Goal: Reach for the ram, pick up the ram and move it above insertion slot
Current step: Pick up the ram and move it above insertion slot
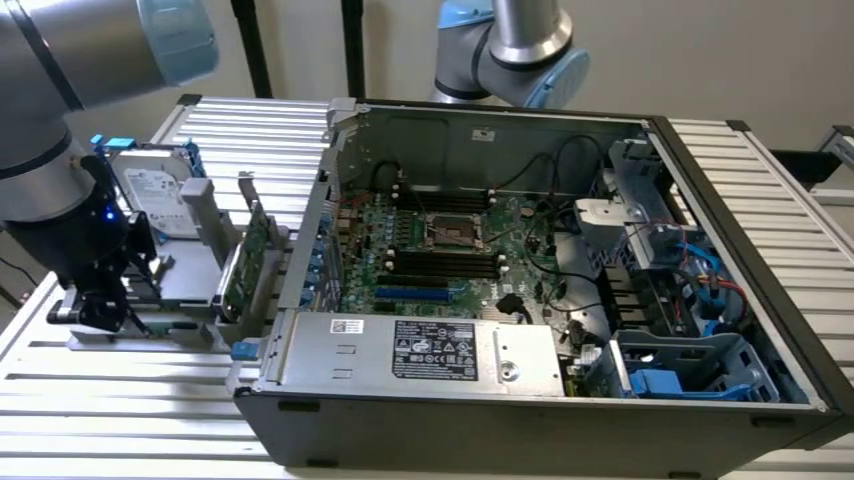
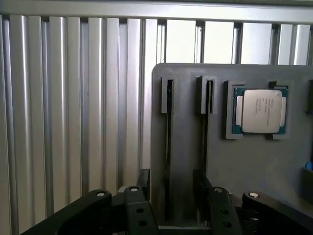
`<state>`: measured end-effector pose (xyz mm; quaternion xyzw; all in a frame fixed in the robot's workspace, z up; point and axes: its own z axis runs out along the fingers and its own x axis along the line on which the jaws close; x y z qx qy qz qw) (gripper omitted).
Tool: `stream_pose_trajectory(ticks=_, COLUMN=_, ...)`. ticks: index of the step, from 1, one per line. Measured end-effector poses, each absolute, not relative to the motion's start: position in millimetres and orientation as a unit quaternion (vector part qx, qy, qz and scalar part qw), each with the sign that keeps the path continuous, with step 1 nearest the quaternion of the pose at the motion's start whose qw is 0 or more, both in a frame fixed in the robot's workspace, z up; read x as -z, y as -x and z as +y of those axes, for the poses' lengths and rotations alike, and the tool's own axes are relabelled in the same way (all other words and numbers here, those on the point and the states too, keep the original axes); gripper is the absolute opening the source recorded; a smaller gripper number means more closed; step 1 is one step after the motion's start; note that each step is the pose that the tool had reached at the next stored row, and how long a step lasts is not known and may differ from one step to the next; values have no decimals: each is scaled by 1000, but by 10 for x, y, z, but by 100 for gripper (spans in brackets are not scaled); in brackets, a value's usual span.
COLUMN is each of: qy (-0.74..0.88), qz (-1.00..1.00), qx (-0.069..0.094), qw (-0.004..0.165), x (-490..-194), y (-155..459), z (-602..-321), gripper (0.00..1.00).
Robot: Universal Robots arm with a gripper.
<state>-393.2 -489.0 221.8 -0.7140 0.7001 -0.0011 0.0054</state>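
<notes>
Grey slatted table (image 1: 120,400) carries the open computer case (image 1: 534,420), with bare slats along its near edge. A grey holder plate (image 2: 244,166) lies at the exterior view's left. The tool (image 2: 172,177) stands partly open and grips nothing. Its fingers (image 2: 144,183) flank a slot holding the ram (image 2: 168,142), apparently edge-on, long axis along the slot.

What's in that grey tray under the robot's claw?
A silvery processor chip sits in a square pocket of the grey tray. Two narrow slots look dark inside; whether sticks stand in them can't be told, and the open claw covers their near ends.
</notes>
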Motion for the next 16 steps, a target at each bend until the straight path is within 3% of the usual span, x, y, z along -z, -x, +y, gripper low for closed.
stream_pose_trajectory(ticks=16, qy=713, qz=701, qx=0, qw=4, x=-1997, y=3973, z=-4890, gripper=48)
